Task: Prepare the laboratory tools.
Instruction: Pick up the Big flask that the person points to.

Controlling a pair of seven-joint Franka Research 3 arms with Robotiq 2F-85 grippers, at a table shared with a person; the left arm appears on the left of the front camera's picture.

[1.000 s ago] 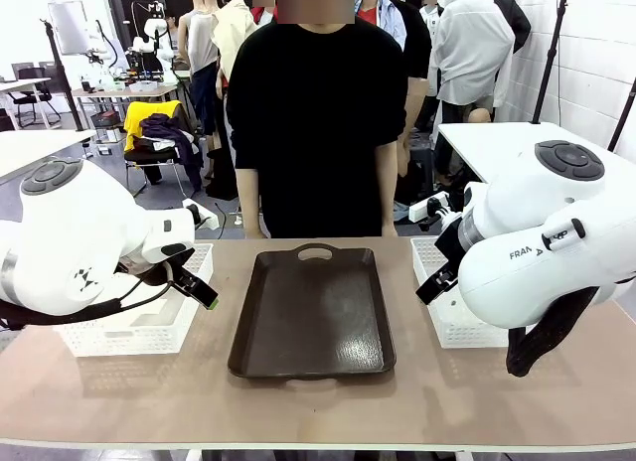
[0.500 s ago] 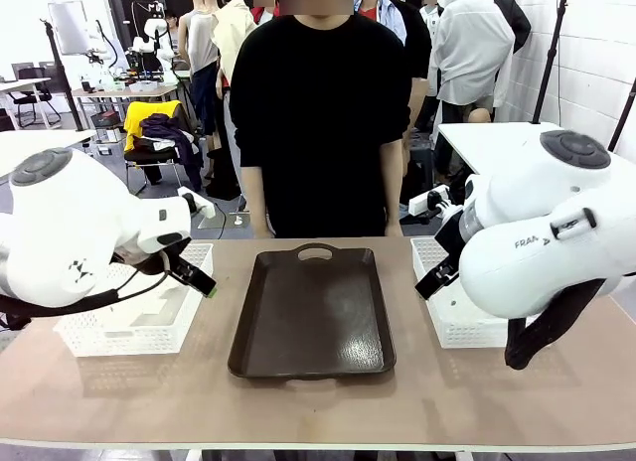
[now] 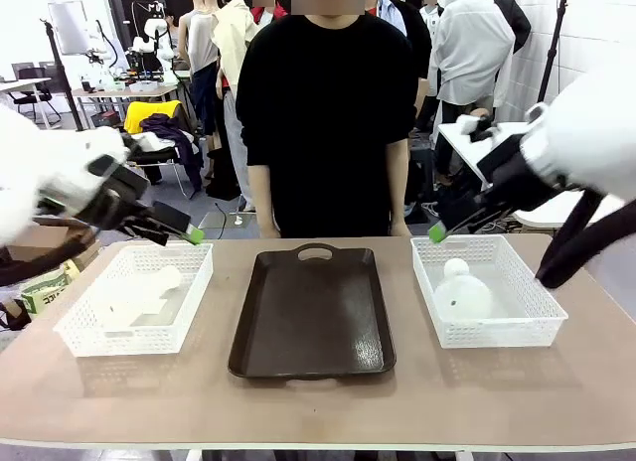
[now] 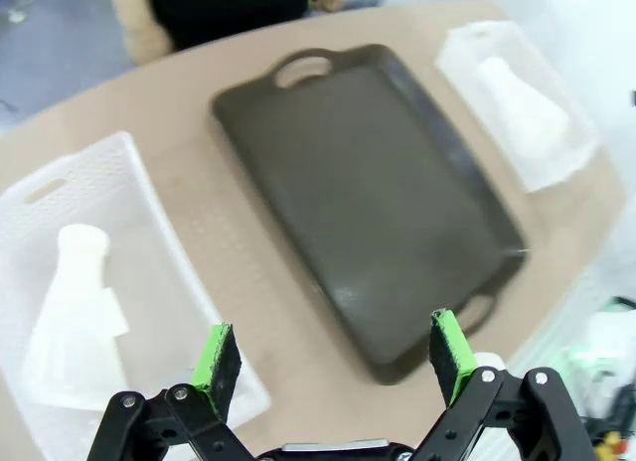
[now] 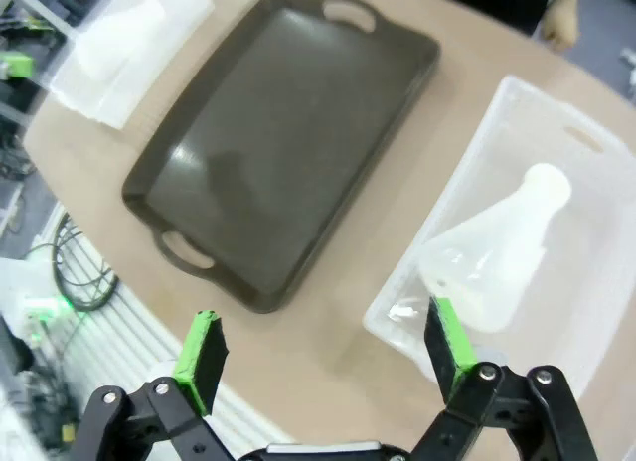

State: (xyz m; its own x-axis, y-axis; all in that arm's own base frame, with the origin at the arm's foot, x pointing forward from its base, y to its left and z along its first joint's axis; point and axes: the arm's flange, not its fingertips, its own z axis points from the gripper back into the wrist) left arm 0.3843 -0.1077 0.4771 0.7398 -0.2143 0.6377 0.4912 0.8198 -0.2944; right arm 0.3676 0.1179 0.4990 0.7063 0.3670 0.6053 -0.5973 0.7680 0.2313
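Watching remotely, I see the tan counter across the foreground. At two o'clock stands a white block wall. At ten o'clock, a cluttered desk and a chair heaped with clothes stand on grey floor.

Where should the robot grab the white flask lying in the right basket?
The flask lies on its side in the basket, walls all round, so come straight down from above. Grip the narrow neck: it probably fits the right end effector better than the wide round base.
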